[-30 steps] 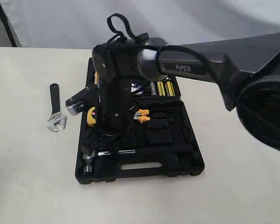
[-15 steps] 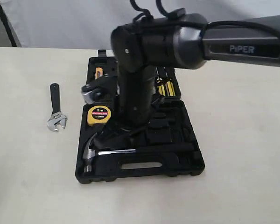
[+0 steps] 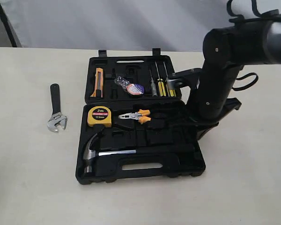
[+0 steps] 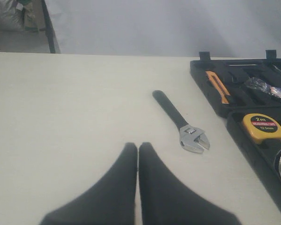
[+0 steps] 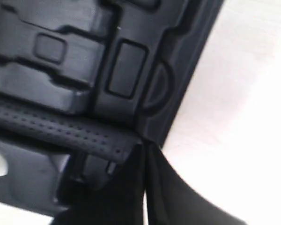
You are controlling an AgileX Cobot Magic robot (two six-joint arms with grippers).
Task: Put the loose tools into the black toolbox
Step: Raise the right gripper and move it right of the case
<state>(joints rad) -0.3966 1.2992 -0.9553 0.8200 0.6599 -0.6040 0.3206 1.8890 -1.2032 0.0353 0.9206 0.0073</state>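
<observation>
The black toolbox (image 3: pixel 145 176) lies open on the table. The claw hammer (image 3: pixel 114 152) rests in its front recess, head to the left. The black tape roll (image 3: pixel 134 88) with its purple label sits in the lid. The adjustable wrench (image 3: pixel 55 114) lies loose on the table left of the box, also in the left wrist view as the wrench (image 4: pixel 183 126). My right gripper (image 5: pixel 144 146) is shut and empty, low over the box's right edge beside the hammer's dotted handle (image 5: pixel 61 127). My left gripper (image 4: pixel 138 146) is shut and empty, short of the wrench; it is out of the exterior view.
A yellow tape measure (image 3: pixel 99 116), orange-handled pliers (image 3: pixel 136 116), an orange knife (image 3: pixel 98 81) and yellow screwdrivers (image 3: pixel 162 86) sit in the box. The right arm (image 3: pixel 218 79) stands over the box's right side. A white backdrop runs behind the table.
The right arm has lifted off the hammer's head end and swung right across the box. The hammer stays lying in its recess. The wrench has not moved.
</observation>
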